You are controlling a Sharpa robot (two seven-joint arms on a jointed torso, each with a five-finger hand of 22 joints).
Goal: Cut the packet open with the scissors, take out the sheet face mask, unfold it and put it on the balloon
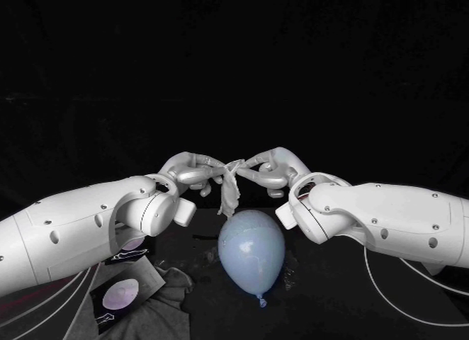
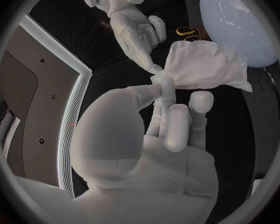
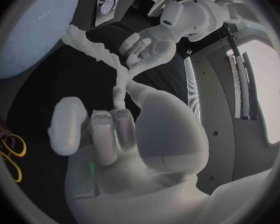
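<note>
Head view: both hands are up and close together over the balloon (image 1: 252, 249). The left hand (image 1: 194, 170) and right hand (image 1: 269, 168) face each other w/ fingertips almost meeting. Each one pinches the upper edge of the sheet mask (image 1: 230, 190). The mask hangs down between them, crumpled, only partly opened. Its low end comes near the balloon's top; if it touches, I cannot tell. The balloon lies on the black table (image 1: 326, 304), knot toward me. The packet (image 1: 122, 292) lies at front-left, beside a grey cloth (image 1: 171, 296).

Left wrist view: the left hand (image 2: 171, 119) has thumb and one finger clamped on a corner of the sheet mask (image 2: 205, 67); the other fingers are bent. The right hand (image 2: 137, 32) reaches the same corner from the opposite side. The balloon (image 2: 239, 25) is behind the mask, and the yellow handles of the scissors (image 2: 187, 31) are further away.

Right wrist view: the right hand (image 3: 115, 129) is pinched on the sheet mask (image 3: 93, 49), which runs as a thin strip toward the balloon. The scissors (image 3: 12, 154) lie on the table, well apart from both hands.
</note>
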